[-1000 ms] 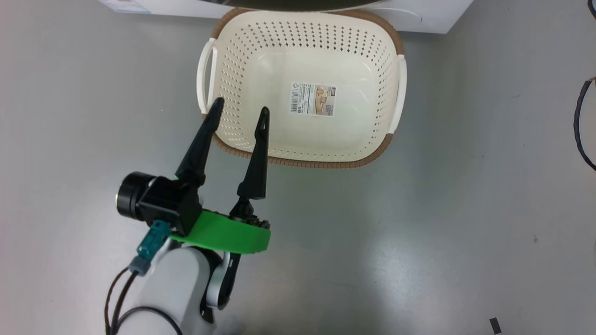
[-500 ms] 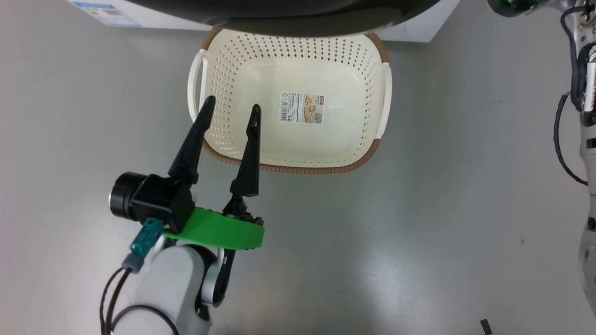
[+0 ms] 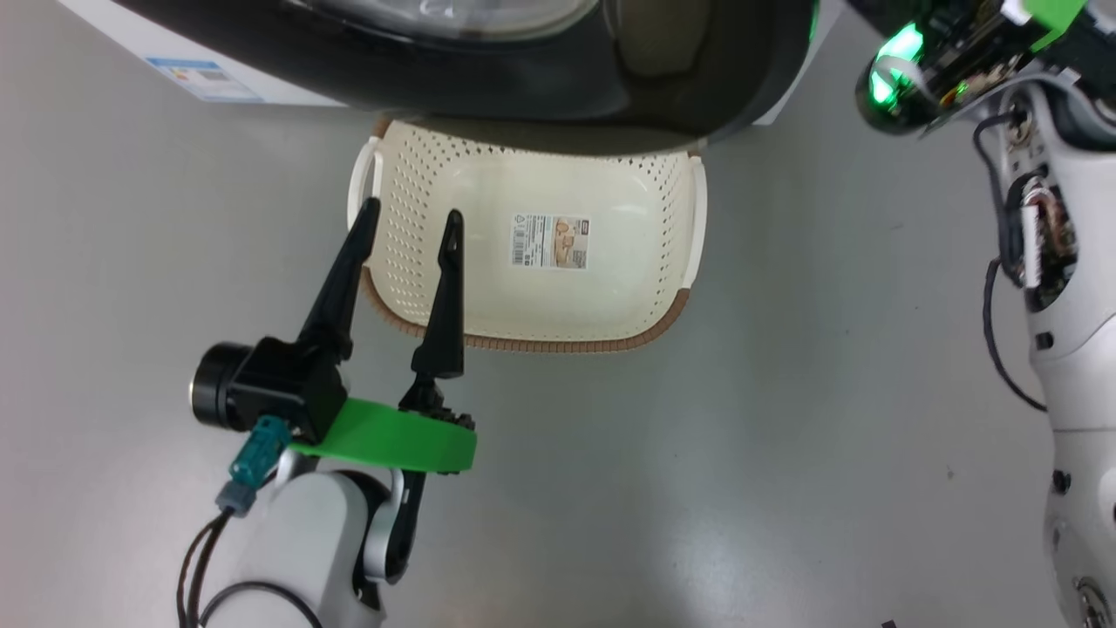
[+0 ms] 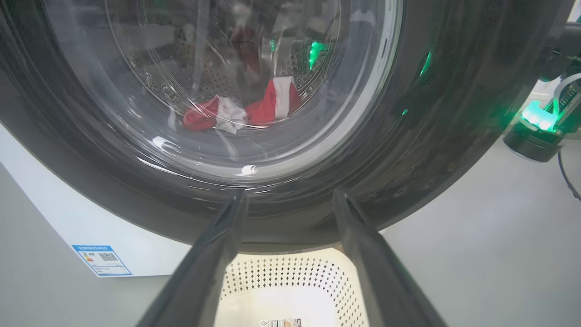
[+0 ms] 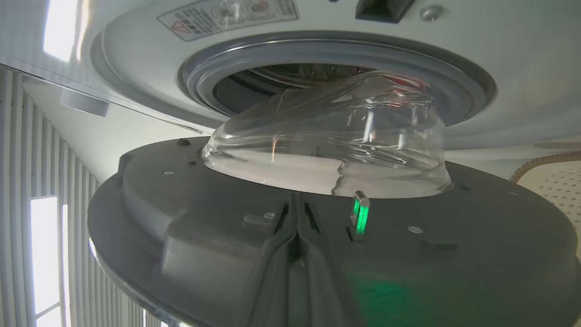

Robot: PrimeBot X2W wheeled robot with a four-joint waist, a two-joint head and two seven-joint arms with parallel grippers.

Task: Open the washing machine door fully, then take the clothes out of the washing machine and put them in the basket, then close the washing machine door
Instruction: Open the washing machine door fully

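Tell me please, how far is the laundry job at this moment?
Done: nothing complete. In hand: the door stands partly open, swung away from the washing machine, the shut right gripper at its inner side. Left: open it fully, move the red clothes from the drum into the empty basket, then close the door. The open left gripper hovers over the basket.

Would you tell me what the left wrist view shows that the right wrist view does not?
The left wrist view adds a blue label, a barcode sticker and the open left gripper. The right wrist view adds the grey seal, a warning label and the shut right gripper. Both show the washing machine door and the basket.
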